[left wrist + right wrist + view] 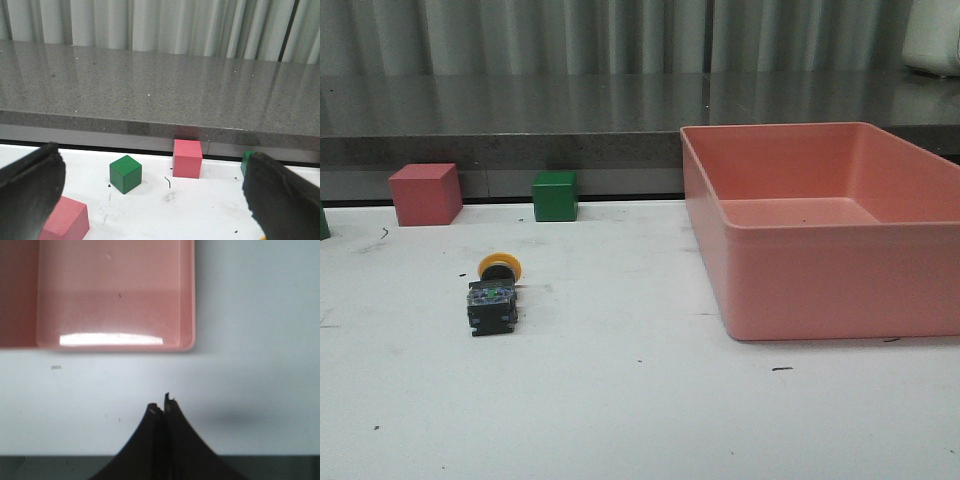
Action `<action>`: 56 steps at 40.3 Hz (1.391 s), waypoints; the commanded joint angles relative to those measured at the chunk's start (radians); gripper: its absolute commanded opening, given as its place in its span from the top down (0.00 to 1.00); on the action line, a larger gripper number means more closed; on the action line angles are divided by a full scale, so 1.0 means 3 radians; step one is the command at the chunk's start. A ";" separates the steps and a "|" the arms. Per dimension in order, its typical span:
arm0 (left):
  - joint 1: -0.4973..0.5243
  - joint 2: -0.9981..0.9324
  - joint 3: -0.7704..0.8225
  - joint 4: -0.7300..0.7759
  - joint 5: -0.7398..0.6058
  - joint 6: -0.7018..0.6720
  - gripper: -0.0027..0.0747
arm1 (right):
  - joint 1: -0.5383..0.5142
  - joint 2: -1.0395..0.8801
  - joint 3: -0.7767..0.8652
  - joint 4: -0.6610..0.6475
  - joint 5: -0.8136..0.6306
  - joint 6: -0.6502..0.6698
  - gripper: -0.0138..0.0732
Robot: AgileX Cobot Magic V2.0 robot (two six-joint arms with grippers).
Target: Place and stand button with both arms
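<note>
Cubes sit at the far edge of the white table [620, 400], among them a red cube [424, 194] at left and a green cube [555, 195] to its right. Nearer, left of centre, the button [493, 292] lies on its side, yellow cap pointing away. A large pink bin [820, 270] fills the right. Left gripper [150, 200] gapes wide, holding nothing; right gripper [161, 411] is pressed closed, empty, just near of the bin's corner

You are looking at a robot test bench, probably in a lab. You see a white scuffed table [640, 420], a grey speckled stone shelf [520, 115], pale pleated curtains [620, 35], a pink plastic bin [840, 285] and small coloured practice cubes [425, 194].
</note>
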 commanded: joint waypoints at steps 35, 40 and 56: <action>0.0008 0.0040 -0.0120 -0.0032 -0.0285 -0.0027 0.07 | -0.0013 -0.3318 0.3009 -0.0310 -0.3111 -0.0043 0.91; 0.0008 0.0112 -0.0131 -0.0052 -0.0285 -0.0027 0.07 | -0.0013 -0.3318 0.3009 -0.0310 -0.3111 -0.0043 0.91; -0.0590 0.1454 -0.0844 -0.0233 -0.0163 -0.0027 0.07 | -0.0013 -0.3318 0.3009 -0.0310 -0.3107 -0.0043 0.91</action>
